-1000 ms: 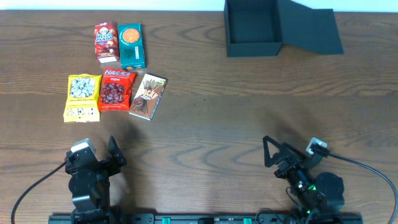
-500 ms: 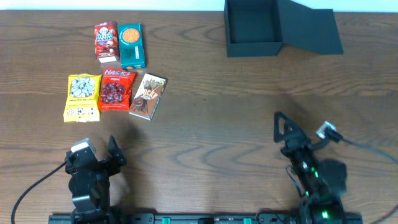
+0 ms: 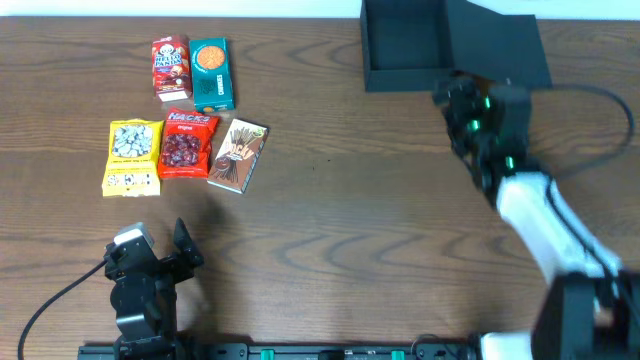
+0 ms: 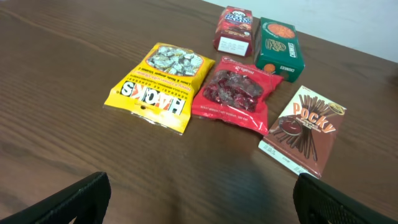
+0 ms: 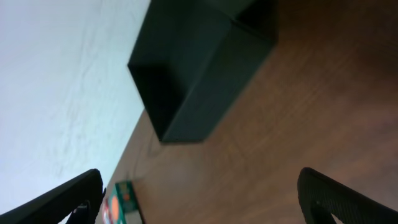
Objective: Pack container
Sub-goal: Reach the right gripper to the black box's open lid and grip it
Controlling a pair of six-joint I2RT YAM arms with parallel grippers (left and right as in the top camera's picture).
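Both sets of fingers stand apart: the left gripper [image 4: 205, 202] at the near edge, five snack packets [image 4: 233, 93] beyond it, the right gripper [image 5: 202, 198] just beside the empty container [image 3: 405, 40], which a careless bump could shove off the table's [image 3: 330, 200] far edge.

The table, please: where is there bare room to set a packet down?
Bare wood runs through the middle, between the snack packets and the right gripper, below the container. It is crowded at the far left, around those packets.
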